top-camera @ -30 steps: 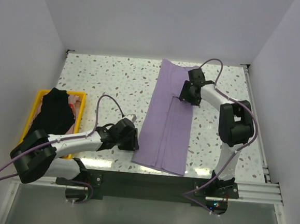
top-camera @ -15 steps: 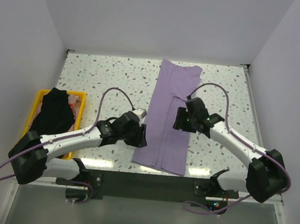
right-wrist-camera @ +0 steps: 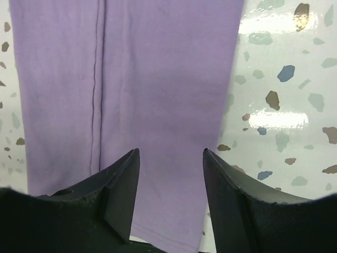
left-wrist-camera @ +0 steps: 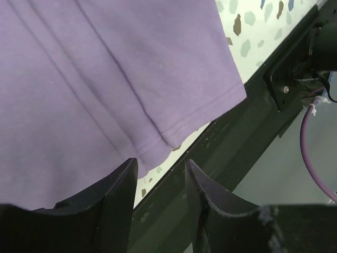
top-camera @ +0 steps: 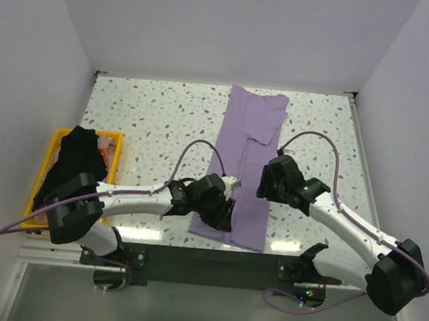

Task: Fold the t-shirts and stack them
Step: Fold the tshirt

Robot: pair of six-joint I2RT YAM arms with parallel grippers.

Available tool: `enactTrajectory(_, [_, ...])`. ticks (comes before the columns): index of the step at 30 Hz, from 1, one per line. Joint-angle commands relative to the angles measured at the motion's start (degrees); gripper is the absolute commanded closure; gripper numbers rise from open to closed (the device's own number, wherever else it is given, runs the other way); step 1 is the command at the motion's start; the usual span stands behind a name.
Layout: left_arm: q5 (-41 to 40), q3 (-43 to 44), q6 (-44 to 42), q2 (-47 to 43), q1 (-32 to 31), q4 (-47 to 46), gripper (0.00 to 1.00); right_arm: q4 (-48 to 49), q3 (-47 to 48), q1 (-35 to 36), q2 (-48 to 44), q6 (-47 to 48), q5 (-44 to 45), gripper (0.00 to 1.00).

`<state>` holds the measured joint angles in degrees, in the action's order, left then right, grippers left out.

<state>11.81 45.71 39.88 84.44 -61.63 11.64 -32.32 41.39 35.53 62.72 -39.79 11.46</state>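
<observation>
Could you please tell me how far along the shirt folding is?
Done: the lavender t-shirt lies folded lengthwise into a long strip. In hand: the left gripper and right gripper, both open, hover over its near end, gripping nothing. Remaining: folding it shorter, then the black t-shirt draped over the yellow crate.

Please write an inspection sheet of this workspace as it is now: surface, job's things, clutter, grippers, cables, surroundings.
Surface: white speckled table, glossy.
Job's things: lavender t-shirt lies flat, folded into a long strip from the far edge to the near edge; black t-shirt is heaped in the yellow crate at the left.
Clutter: small pale and red item in the crate, too small to name.
Grippers: left gripper open, empty, over the lavender shirt's near hem; right gripper open, empty, over the same shirt.
Cables: purple cable loops above the left arm, another above the right.
Surroundings: plain white walls on three sides.
</observation>
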Motion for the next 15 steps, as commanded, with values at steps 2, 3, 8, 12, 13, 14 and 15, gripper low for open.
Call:
enactTrajectory(2, [4.71,0.08,1.34,2.39,-1.21,-7.68,0.54,0.14,2.30,-3.53,1.27,0.94,0.41,0.45])
enactTrajectory(3, [4.71,0.08,1.52,3.52,-1.39,-7.86,0.54,0.84,2.03,-4.32,1.35,1.46,-0.38,0.45])
enactTrajectory(8, [4.62,0.34,1.61,6.34,-2.18,-8.83,0.54,1.73,-0.25,-9.07,-0.05,2.70,-5.40,0.45])
enactTrajectory(12, [5.32,0.34,1.69,8.89,-2.36,-10.23,0.54,1.47,-1.39,-9.60,-0.93,2.88,-5.84,0.45])
enactTrajectory(13, [5.41,0.60,1.69,9.24,-2.45,-10.58,0.54,1.55,-1.66,-9.69,-1.02,2.79,-5.93,0.45])
enactTrajectory(14, [5.41,0.69,1.69,9.60,-2.53,-10.58,0.54,1.64,-2.18,-9.69,-0.93,2.70,-6.10,0.45])
enactTrajectory(15, [5.50,0.78,1.69,10.21,-2.53,-10.67,0.54,1.73,-2.45,-9.69,-1.11,2.61,-6.19,0.45])
